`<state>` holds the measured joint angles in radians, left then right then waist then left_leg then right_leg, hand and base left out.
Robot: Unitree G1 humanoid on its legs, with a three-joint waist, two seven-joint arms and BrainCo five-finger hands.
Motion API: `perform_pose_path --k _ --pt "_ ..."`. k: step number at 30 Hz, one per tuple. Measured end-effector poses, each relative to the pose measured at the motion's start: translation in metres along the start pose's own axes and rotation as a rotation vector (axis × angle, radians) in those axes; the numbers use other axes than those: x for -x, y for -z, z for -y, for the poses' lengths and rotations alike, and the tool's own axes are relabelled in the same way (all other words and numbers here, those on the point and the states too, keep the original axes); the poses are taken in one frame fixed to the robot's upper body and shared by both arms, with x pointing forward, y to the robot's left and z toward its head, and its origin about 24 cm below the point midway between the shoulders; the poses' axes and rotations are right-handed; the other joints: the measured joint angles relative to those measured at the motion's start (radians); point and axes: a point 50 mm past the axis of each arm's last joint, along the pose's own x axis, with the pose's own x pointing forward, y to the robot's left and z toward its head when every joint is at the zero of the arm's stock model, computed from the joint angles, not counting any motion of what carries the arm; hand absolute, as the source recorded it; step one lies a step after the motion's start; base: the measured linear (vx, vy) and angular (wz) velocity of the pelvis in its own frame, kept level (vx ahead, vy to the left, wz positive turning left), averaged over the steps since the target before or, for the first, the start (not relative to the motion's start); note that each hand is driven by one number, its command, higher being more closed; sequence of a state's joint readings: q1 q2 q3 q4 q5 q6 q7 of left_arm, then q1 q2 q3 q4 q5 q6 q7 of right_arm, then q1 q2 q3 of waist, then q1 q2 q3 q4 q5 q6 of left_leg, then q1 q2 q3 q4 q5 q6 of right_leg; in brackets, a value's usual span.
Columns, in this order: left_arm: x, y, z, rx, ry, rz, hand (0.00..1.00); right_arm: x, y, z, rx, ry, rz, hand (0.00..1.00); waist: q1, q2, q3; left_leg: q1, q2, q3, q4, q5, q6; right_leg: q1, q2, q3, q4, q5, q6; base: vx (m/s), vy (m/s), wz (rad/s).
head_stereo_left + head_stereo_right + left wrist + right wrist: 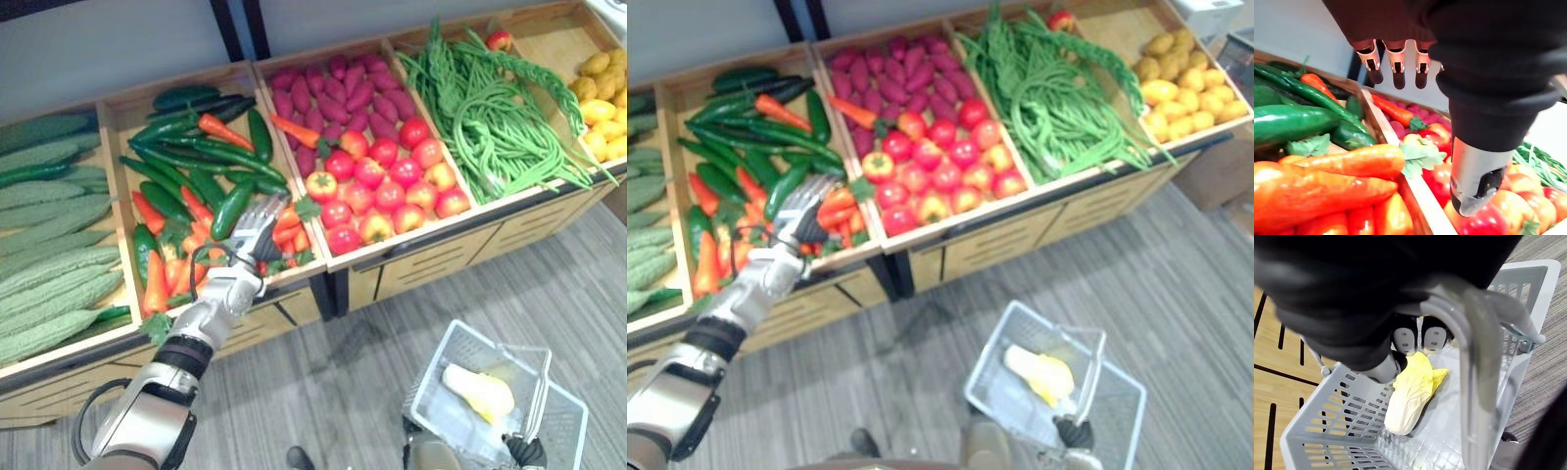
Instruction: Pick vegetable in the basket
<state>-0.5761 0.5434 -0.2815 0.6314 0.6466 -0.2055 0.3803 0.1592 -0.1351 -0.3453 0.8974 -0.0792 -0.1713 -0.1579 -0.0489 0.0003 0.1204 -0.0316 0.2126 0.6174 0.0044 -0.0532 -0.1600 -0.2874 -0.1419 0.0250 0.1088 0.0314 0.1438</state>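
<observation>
My left hand (253, 238) is open, its straight fingers (1397, 64) stretched low over the orange carrots (1342, 161) at the front right corner of the crate of carrots and green peppers (186, 166). It holds nothing. Down at the lower right hangs a grey plastic basket (429, 377), and my right hand (526, 450) is shut on its handle (1476, 357), fingers (1415, 340) curled round the bar. A pale yellow cabbage (1410, 396) lies in the basket's bottom.
Wooden crates run along the stand: bitter gourds (49, 255) far left, then purple sweet potatoes (333, 93) with tomatoes (382, 181), long green beans (490, 108), and yellow potatoes (602, 108). Grey plank floor (343, 392) lies between stand and basket.
</observation>
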Motion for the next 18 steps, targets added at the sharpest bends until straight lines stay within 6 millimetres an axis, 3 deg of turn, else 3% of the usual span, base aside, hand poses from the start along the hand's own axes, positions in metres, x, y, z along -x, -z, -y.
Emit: perform_pose_path --k 6,18 --pt "-0.006 0.015 -0.011 0.004 -0.047 -0.102 0.00 0.000 0.000 0.000 -0.001 0.003 0.000 1.00 0.005 -0.007 0.013 -0.021 0.006 -0.008 0.017 0.001 0.001 -0.009 -0.001 -0.003 0.000 0.010 -0.002 -0.04 -0.024 0.04" --pt "-0.022 0.008 -0.027 0.017 -0.097 -0.089 0.00 -0.001 -0.005 0.000 -0.007 0.005 0.021 1.00 0.024 -0.014 0.030 -0.071 0.010 -0.031 0.020 0.020 0.008 -0.043 -0.004 -0.021 -0.003 0.028 -0.002 0.00 -0.008 0.06"
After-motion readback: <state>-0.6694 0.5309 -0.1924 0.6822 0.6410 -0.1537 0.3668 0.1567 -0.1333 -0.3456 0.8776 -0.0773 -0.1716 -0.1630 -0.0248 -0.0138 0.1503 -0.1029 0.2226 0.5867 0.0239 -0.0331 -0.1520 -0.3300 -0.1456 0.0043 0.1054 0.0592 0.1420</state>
